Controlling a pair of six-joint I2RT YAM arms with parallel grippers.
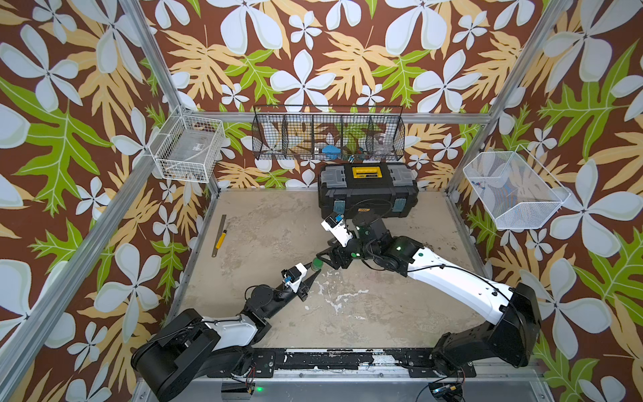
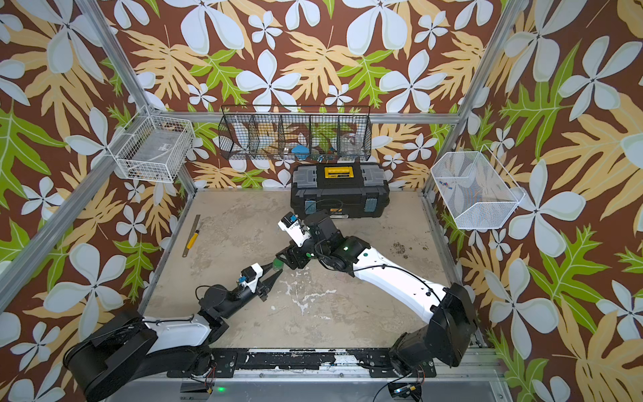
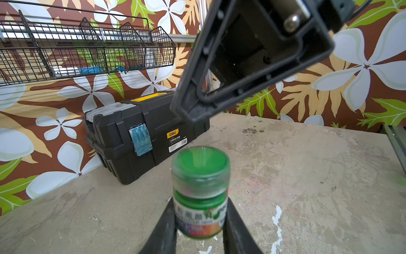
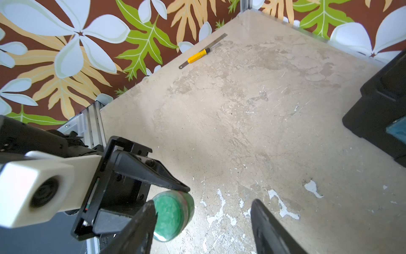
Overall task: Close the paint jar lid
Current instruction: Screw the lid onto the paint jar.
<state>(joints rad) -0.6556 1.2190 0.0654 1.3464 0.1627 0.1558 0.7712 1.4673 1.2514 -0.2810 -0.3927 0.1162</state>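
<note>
We see the jar [image 3: 200,176] clamped between our left jaws, roughly upright with its green top facing up; what it holds we cannot tell. Our right jaws stand released, one just beside its rim. Beyond them sits the shut toolbox [image 1: 367,189].

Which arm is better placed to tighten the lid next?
Right, probably. The left gripper is clamped on the paint jar, so it is busy, while the right gripper is open close by the lid sitting on the jar.
</note>
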